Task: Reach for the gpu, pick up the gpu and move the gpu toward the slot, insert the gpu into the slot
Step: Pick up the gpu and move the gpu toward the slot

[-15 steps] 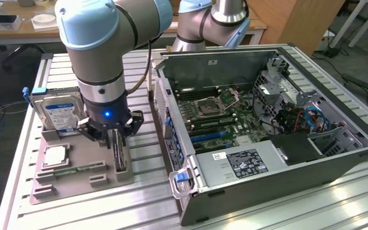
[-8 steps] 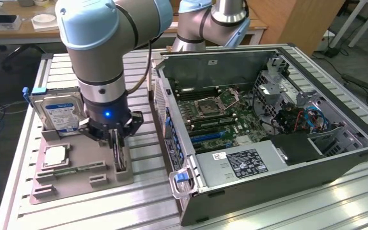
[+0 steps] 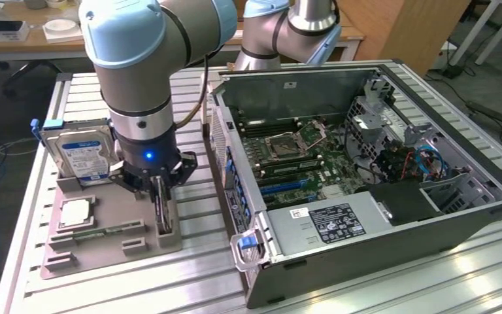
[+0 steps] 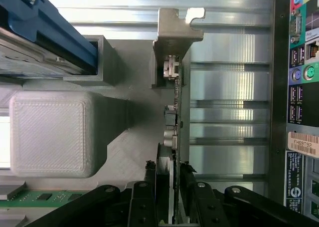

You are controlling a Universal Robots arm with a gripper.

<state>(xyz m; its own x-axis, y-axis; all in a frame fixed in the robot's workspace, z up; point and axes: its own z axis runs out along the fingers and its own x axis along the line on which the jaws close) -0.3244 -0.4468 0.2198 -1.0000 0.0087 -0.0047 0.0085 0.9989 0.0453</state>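
Note:
The gpu stands on edge in a holder at the right end of the grey fixture plate, left of the open computer case. My gripper is directly above it, with a finger on each face of the card. In the wrist view the gpu appears edge-on, its silver bracket at the far end, and the black fingers press against both of its sides; the gripper is shut on it. The blue slot lies on the motherboard inside the case, apart from the card.
A hard drive with a blue-white label stands at the back of the fixture plate. A processor chip and a green memory stick lie in front of it. The case's rear ports sit to the right of the gpu, across a strip of table.

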